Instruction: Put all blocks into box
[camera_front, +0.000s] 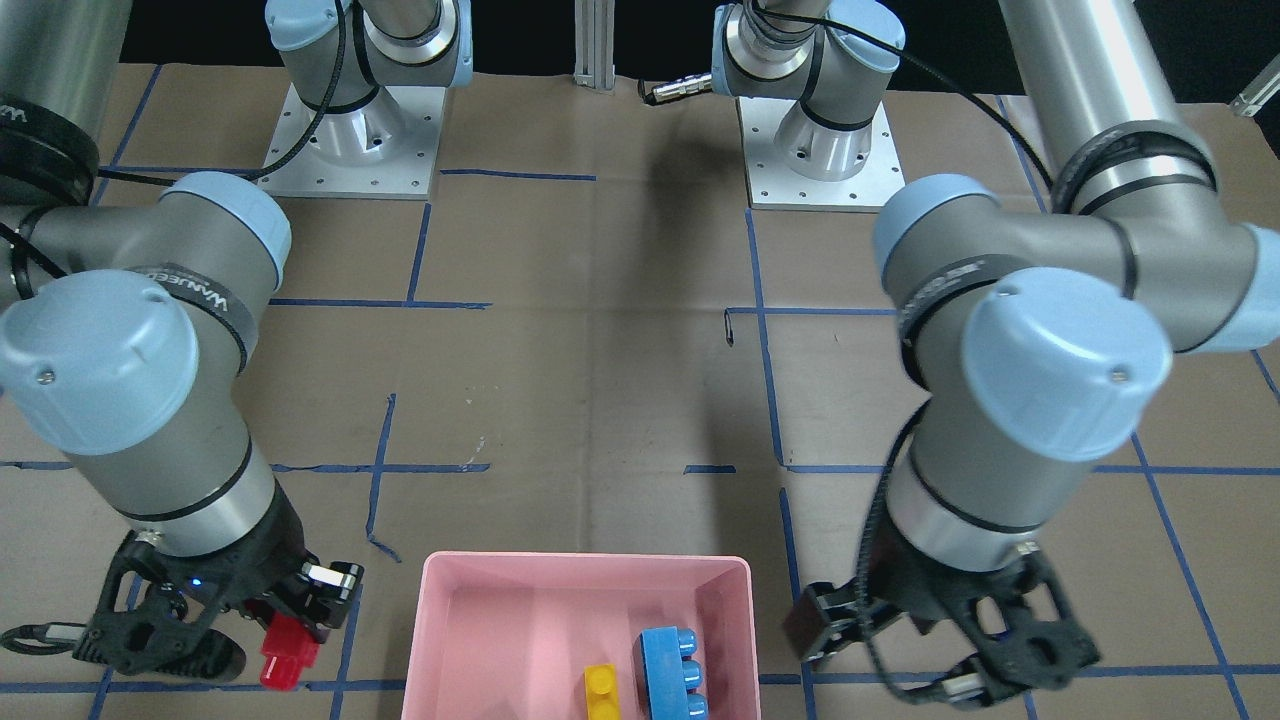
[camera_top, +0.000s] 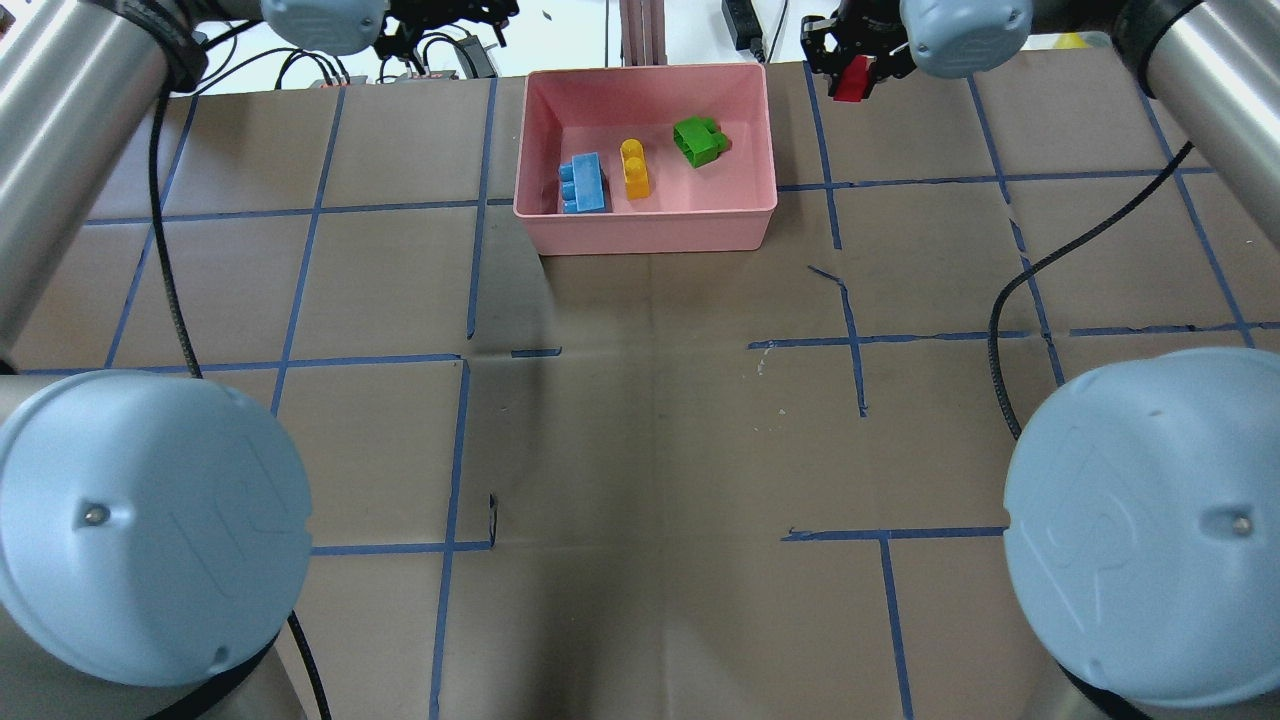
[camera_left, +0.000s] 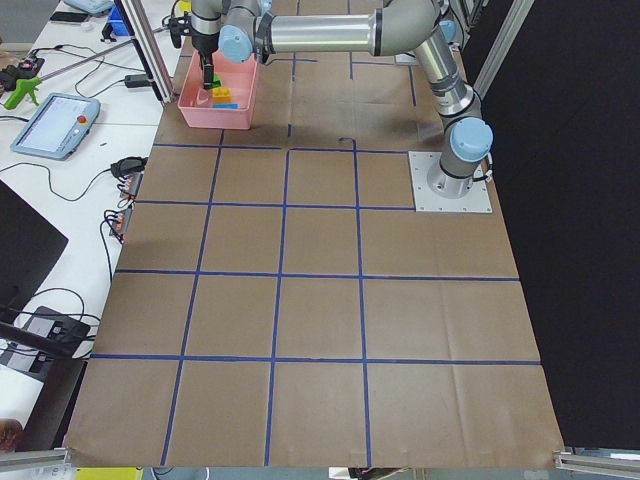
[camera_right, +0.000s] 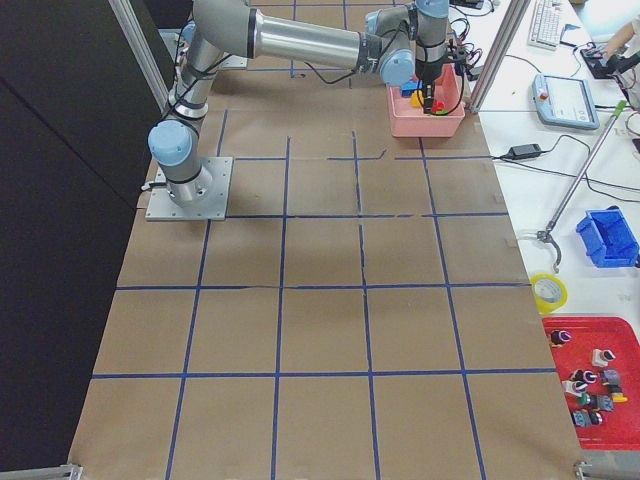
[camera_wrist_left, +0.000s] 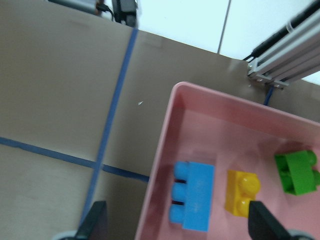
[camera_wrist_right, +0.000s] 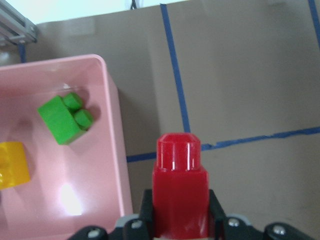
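Observation:
The pink box (camera_top: 645, 232) stands at the table's far edge. In it lie the blue block (camera_top: 583, 184), the yellow block (camera_top: 634, 168) and the green block (camera_top: 699, 141). My right gripper (camera_front: 292, 622) is shut on the small red block (camera_front: 283, 660) and holds it above the table, just outside the box's right wall (camera_wrist_right: 117, 125). The red block (camera_wrist_right: 179, 190) hangs stud down between the jaws. My left gripper (camera_wrist_left: 180, 225) is open and empty, above the table just outside the box's left wall.
Brown paper with blue tape lines covers the table (camera_top: 650, 420). An aluminium post (camera_top: 640, 30) stands behind the box. Cables and devices (camera_top: 440, 50) lie beyond the far edge. Both arm bases (camera_front: 350, 140) are at the robot's side.

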